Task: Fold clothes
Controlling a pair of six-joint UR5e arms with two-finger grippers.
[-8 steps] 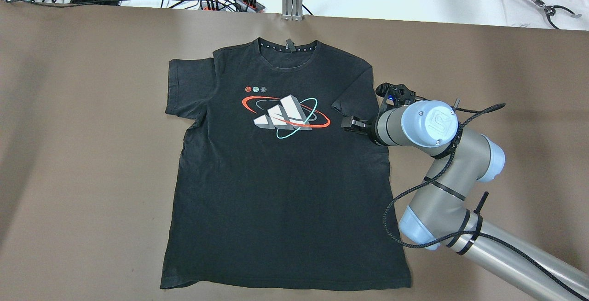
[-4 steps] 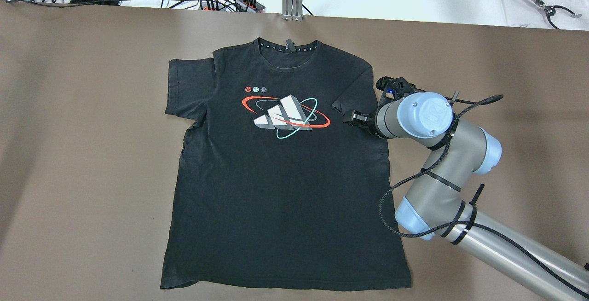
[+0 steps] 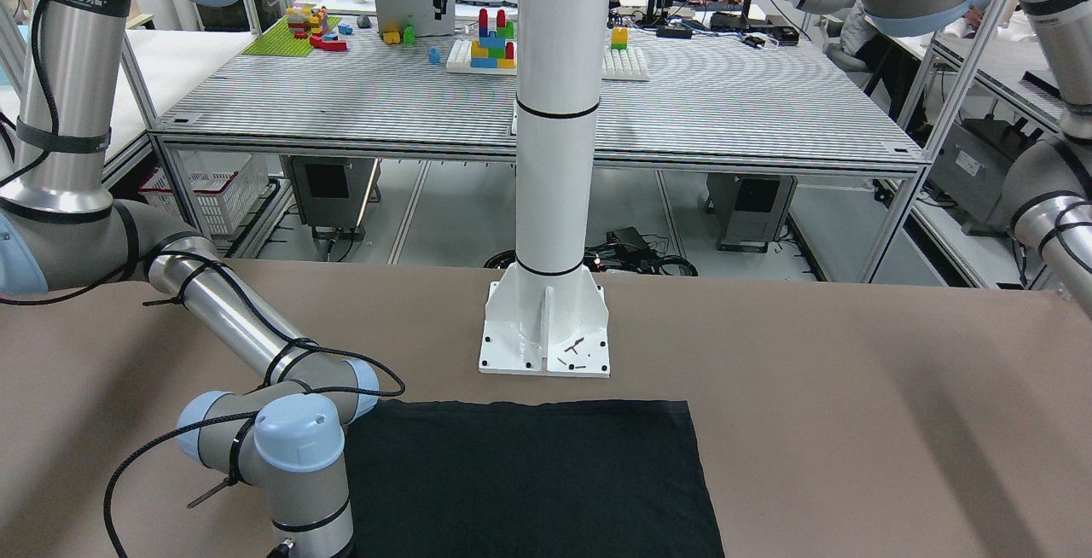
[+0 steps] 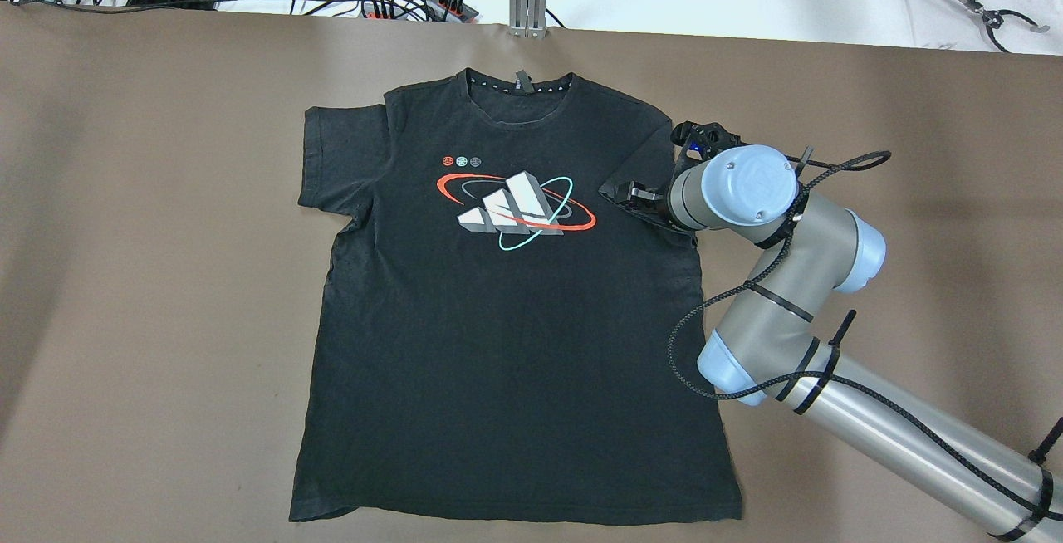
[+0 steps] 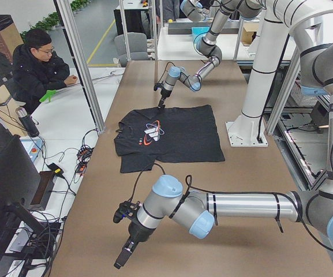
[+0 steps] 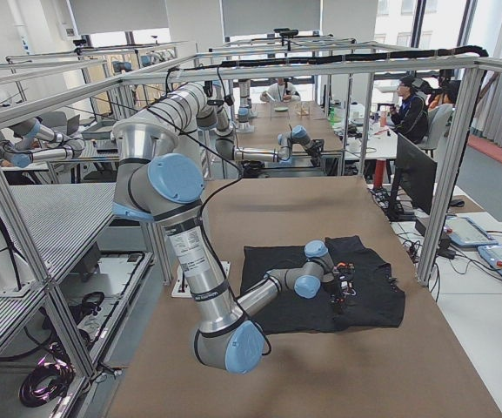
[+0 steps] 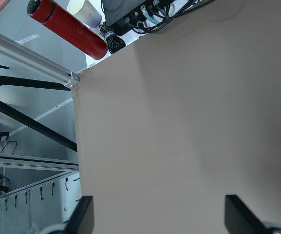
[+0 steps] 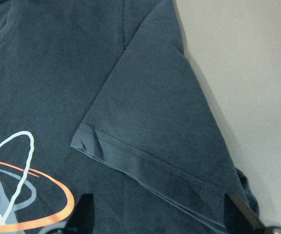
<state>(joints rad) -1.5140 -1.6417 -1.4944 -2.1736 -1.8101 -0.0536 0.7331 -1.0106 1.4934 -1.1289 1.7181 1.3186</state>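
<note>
A brown table carries a white pillar, with a ribbed-top, aluminium-framed workbench behind.

A matte brown tabletop fills the overhead view almost edge to edge. A black T-shirt lies flat on it at centre frame, printed front up, collar toward the top and hem near the bottom edge. Its sleeve at the right is folded inward over the chest. In the front-facing view, a white base plate stands on the tabletop just above the hem, not touching it.
</note>
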